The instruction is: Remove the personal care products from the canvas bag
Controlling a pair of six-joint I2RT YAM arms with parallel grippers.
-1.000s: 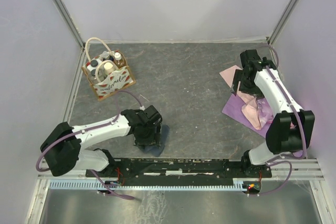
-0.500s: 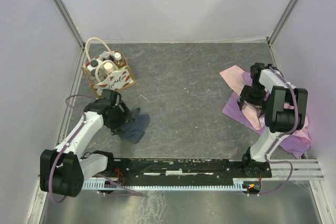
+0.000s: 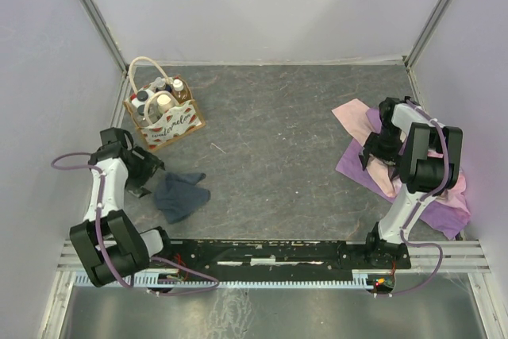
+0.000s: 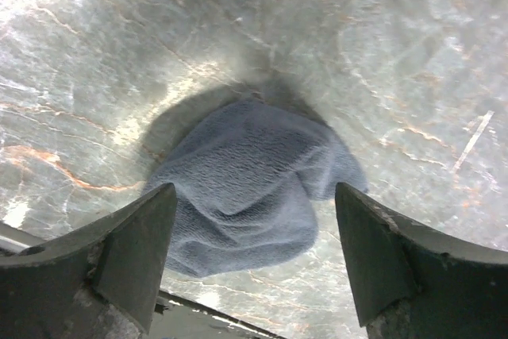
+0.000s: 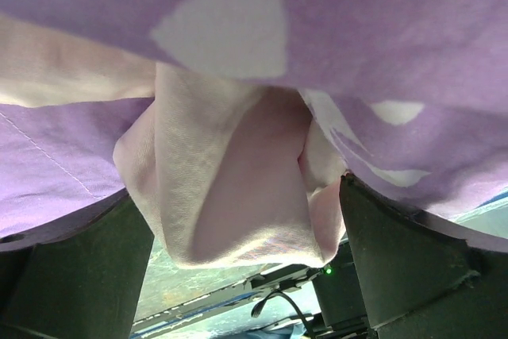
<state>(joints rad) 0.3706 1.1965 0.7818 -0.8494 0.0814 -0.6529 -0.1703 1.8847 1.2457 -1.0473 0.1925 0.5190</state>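
Note:
The canvas bag [image 3: 178, 125] stands upright at the back left, its handles up. Several personal care products [image 3: 163, 102] stand inside it, caps showing white, cream and dark. My left gripper [image 3: 143, 178] hovers in front of the bag, at the table's left side, open and empty. In the left wrist view the left gripper [image 4: 254, 263] frames a dark grey cloth [image 4: 254, 184] lying on the table beyond the fingertips. My right gripper [image 3: 373, 152] is open, low over the pink-purple cloth [image 3: 357, 166]. In the right wrist view a pale fold of that cloth [image 5: 230, 188] hangs between its wide-open fingers [image 5: 409, 267].
The dark grey cloth [image 3: 181, 195] lies crumpled right of my left gripper. A small white sliver [image 3: 216, 148] lies on the grey table [image 3: 278, 117]. White walls close in the left, back and right sides. The black rail [image 3: 278, 253] runs along the near edge.
My left arm swung from the front middle to the left side, carrying the grey cloth leftward, then opened and left it on the table. My right gripper came down onto the pink-purple cloth.

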